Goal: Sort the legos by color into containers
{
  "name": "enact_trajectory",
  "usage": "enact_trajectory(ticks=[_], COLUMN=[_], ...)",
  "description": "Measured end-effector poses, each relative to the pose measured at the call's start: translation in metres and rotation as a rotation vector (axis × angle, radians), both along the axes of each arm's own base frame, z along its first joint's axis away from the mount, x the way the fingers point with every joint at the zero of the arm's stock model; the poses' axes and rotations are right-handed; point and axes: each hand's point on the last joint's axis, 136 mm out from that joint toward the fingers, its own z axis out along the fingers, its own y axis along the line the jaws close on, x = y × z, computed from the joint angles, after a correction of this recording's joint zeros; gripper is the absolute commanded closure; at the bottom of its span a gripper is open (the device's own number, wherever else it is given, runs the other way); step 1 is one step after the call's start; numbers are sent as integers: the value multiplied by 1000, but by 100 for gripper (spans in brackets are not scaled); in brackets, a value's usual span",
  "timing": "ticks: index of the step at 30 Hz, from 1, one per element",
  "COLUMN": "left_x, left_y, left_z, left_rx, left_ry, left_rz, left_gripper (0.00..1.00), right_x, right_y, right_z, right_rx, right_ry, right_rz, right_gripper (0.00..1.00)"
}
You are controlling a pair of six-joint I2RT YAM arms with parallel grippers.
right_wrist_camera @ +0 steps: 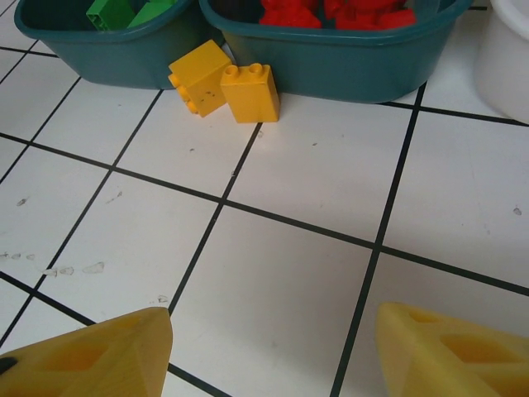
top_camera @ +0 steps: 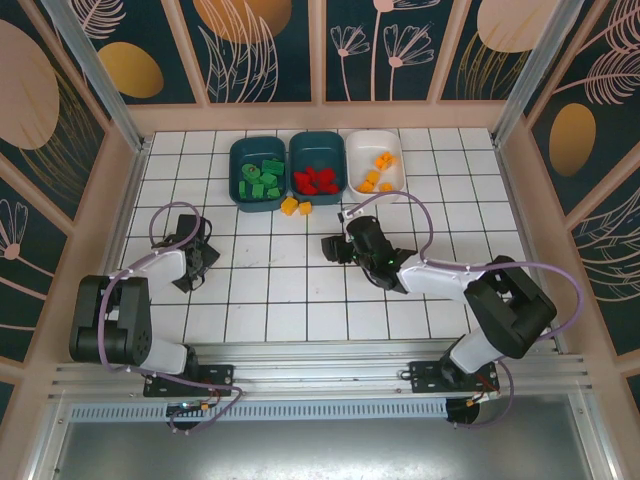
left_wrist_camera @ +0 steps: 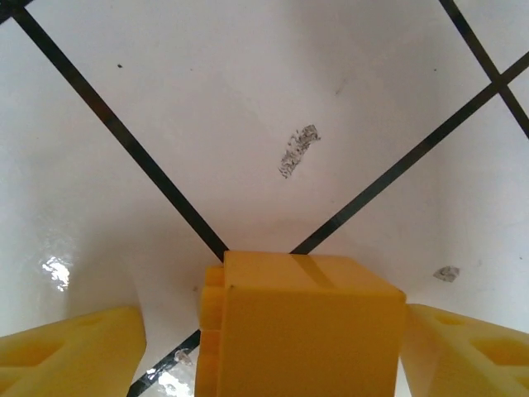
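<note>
My left gripper (left_wrist_camera: 273, 313) points down at the tiled table on the left side (top_camera: 190, 262). It stands open around a yellow brick (left_wrist_camera: 302, 331): the brick touches the right finger (left_wrist_camera: 471, 351), and a gap shows beside the left finger (left_wrist_camera: 74, 351). My right gripper (right_wrist_camera: 274, 331) is open and empty, low over the tiles near the table's middle (top_camera: 335, 245). Ahead of it lie two yellow bricks (right_wrist_camera: 201, 76) (right_wrist_camera: 250, 91), touching, against the tubs. The left teal tub (top_camera: 236, 172) holds green bricks, the middle teal tub (top_camera: 296, 158) red ones, and the white tub (top_camera: 396, 170) orange ones.
The three tubs stand side by side at the back of the white tiled table (top_camera: 300, 300). Wooden frame walls and metal posts enclose the table on the left, right and back. Purple cables loop over both arms.
</note>
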Motion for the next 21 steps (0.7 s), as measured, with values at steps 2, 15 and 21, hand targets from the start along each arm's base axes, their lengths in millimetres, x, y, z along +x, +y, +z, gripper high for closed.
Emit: enact_trajectory(ticks=[2,15,21], left_x=[-2,32,92], left_y=[3,-22,-119], left_z=[-3,26,107], left_rx=[16,-44,-138], left_ry=[20,-132,-358], left_rz=[-6,-182,-436], left_gripper=[34,71,74], right_x=[0,7,20], right_y=[0,-8,-39], right_z=[1,0,-10], right_rx=[2,36,99], right_ry=[-3,12,65], right_rz=[-1,-28,-131], right_gripper=[34,36,38])
